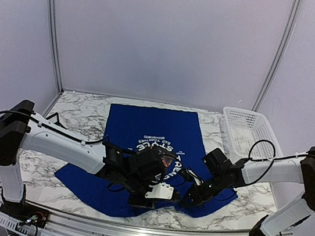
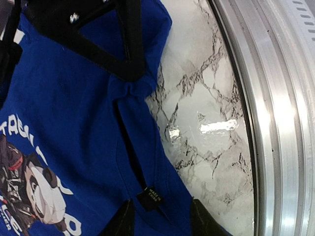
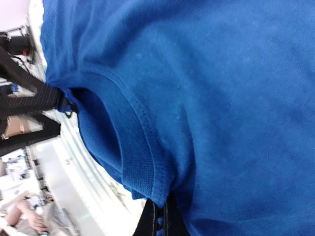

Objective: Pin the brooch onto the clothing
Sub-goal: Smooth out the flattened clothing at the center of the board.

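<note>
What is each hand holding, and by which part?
The right hand pinches the shirt at its collar edge; the left hand is open around the collar, gripping nothing.

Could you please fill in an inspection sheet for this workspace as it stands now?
Surface: marble-patterned table, with a metal rail along its near edge.
Job's things: blue T-shirt lies spread out, neckline toward the arms; brooch not seen in any view.
Clutter: white basket at the right rear.
Grippers: left gripper open, fingers either side of the neckline; right gripper shut on the T-shirt beside the collar.
Cables: black cables loop off both arms.
Surroundings: plain pale walls; a person and room clutter seen beyond the table.
</note>
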